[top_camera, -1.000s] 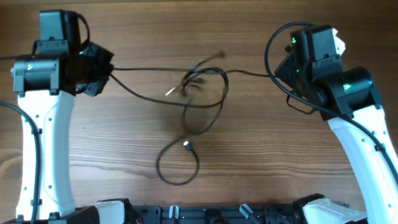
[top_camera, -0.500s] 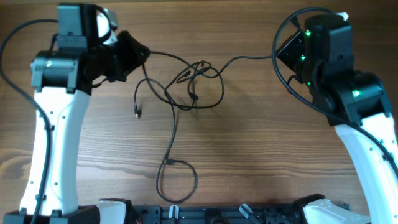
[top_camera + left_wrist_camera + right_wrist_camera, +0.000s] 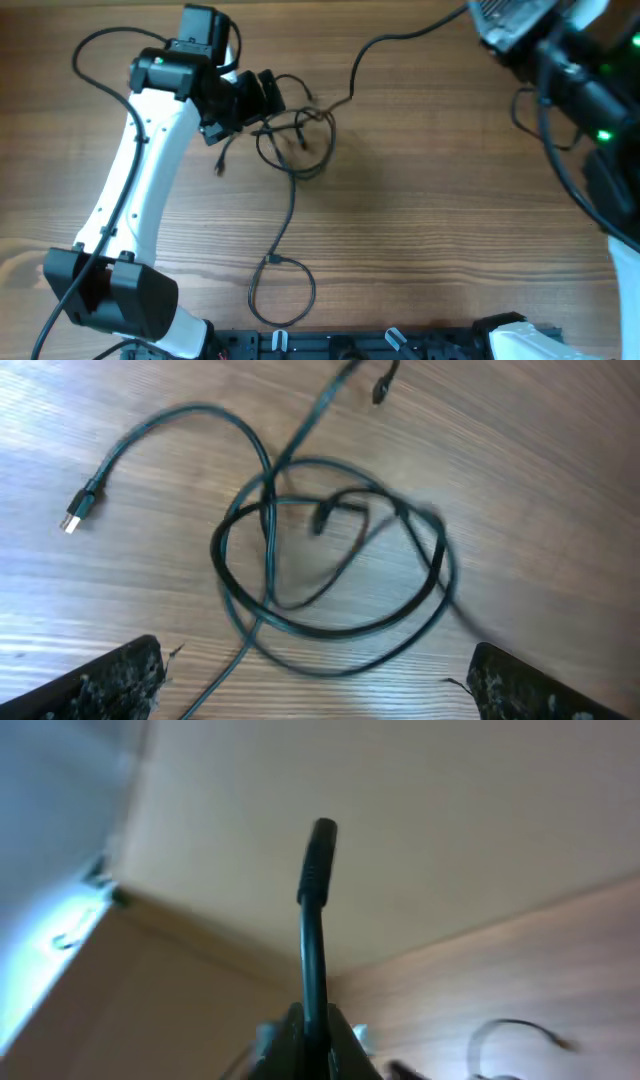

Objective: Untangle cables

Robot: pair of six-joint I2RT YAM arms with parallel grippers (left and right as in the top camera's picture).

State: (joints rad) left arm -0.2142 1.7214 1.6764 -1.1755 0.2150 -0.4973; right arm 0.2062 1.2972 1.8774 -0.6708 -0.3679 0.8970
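Wood-grain table (image 3: 450,200), thin black cables (image 3: 268,510) looped in one tangle, left end effector (image 3: 268,100) spread wide above it, right end effector (image 3: 310,1040) clamped on one cable.

Looking down on black cables (image 3: 330,570) tangled in overlapping loops on the wooden tabletop (image 3: 560,490). Framed below by the spread fingers (image 3: 115,680) of the left tool (image 3: 320,685) (one in each lower corner). Free at upper left, a metal-tipped plug (image 3: 72,518); at top, a dark plug (image 3: 385,385).

Soft even light, motion blur on cables (image 3: 267,540)
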